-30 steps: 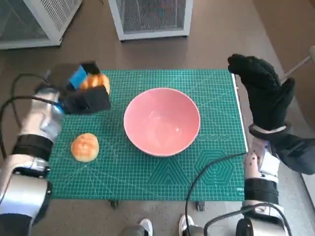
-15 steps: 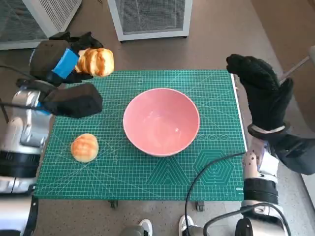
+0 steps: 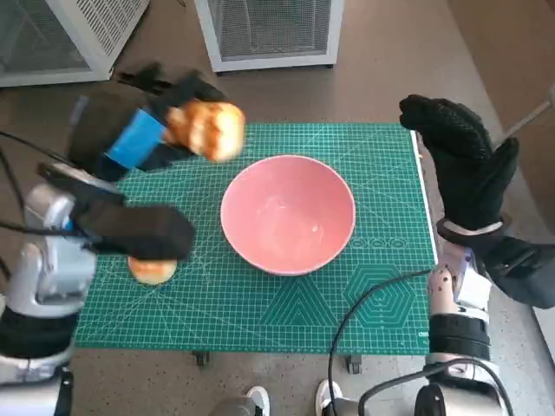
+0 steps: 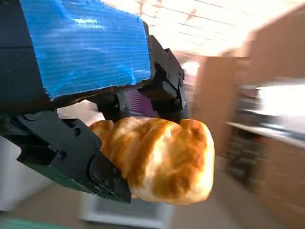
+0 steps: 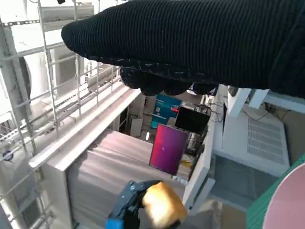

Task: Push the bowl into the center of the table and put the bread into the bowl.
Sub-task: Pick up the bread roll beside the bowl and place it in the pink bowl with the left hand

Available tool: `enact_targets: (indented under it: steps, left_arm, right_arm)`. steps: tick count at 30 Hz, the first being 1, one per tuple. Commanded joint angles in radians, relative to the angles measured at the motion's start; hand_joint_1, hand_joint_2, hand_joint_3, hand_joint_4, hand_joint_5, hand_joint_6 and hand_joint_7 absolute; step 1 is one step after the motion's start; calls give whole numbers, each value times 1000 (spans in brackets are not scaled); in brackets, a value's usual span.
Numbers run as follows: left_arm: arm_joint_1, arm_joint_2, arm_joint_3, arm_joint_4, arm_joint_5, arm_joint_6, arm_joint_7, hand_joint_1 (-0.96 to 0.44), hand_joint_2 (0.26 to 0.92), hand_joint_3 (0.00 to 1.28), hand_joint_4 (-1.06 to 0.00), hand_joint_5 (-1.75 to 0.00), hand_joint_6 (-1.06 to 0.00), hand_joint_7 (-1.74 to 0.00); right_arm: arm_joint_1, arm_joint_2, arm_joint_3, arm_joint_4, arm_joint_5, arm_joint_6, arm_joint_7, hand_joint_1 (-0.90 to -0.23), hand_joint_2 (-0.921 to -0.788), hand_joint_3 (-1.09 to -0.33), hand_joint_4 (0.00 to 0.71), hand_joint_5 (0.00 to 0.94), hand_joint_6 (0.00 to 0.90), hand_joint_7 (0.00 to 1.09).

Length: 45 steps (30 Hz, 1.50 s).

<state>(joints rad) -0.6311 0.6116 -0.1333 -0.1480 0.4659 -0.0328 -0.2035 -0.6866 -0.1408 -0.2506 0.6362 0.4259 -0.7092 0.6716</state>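
While left hand (image 3: 130,139) holds bread (image 3: 208,128), right hand (image 3: 464,165) spread empty, green mat (image 3: 286,316), brown floor (image 3: 381,78)

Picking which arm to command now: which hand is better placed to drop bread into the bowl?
Left. The left hand already holds a bread roll lifted beside the bowl rim. The right hand holds nothing, raised at the mat's far edge.

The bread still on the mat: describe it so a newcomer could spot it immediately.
Find the green cutting mat with the pink bowl at its middle. On the mat to the bowl's left, partly hidden under the left forearm, lies a round golden bun. Unlike the other bread, held by the left robot hand, it rests on the mat.
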Motion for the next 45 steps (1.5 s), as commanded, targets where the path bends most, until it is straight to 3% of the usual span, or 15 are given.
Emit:
enact_targets:
  steps: [1, 13, 23, 28, 29, 31, 32, 34, 38, 45]
  left_arm:
    - [8, -40, -51, 19, -14, -54, -40, 1, 911, 8, -759, -1096, -730, -1049]
    - [-42, -106, -160, 192, 51, -166, -70, 1, 920, 15, -757, -1087, -679, -1111]
    - [-84, -158, -193, 372, 31, -217, -106, 1, 920, 39, -752, -1103, -629, -1152]
    - [-86, -165, -190, 403, 24, -200, -144, 1, 921, 132, -659, -1196, -509, -1273]
    - [-82, -163, -189, 396, 23, -178, -165, -5, 894, 125, -584, -1057, -460, -1140]
    - [-76, -157, -186, 377, 24, -138, -202, -25, 825, 70, -408, -473, -369, -569]
    - [-74, -155, -185, 366, 25, -122, -215, -39, 802, 47, -325, -302, -332, -381]
    - [-72, -147, -182, 335, 27, -84, -252, -72, 780, 25, -223, -154, -285, -209]
    - [-68, -136, -170, 278, 17, -34, -303, -142, 758, 6, -98, -33, -231, -55]
    - [-35, -98, -109, 131, -53, 45, -400, -207, 740, 0, -10, -2, -183, -5]
  right_arm:
    - [27, 1, 4, 1, 6, 18, 9, -691, -921, -796, 182, 0, 110, 245]
    - [30, -6, -1, -3, 13, 26, 15, -693, -921, -792, 181, 0, 108, 248]
    - [36, -7, -2, -12, 11, 21, 12, -689, -921, -790, 182, 1, 107, 247]
    - [38, -8, -3, -13, 9, 17, 10, -685, -921, -790, 183, 1, 107, 246]
    - [38, -9, -4, -13, 9, 16, 11, -685, -921, -790, 183, 1, 107, 246]
    - [39, -10, -4, -13, 9, 14, 10, -682, -921, -791, 182, 1, 107, 245]
    - [39, -10, -5, -14, 9, 14, 10, -682, -921, -791, 182, 0, 106, 245]
    - [40, -11, -6, -14, 8, 12, 8, -682, -921, -792, 182, 0, 107, 244]
    - [42, -9, -4, -18, 5, 11, 5, -682, -921, -792, 183, 1, 108, 243]
    - [50, -2, 0, -27, 0, 6, -1, -682, -921, -794, 183, 1, 109, 241]
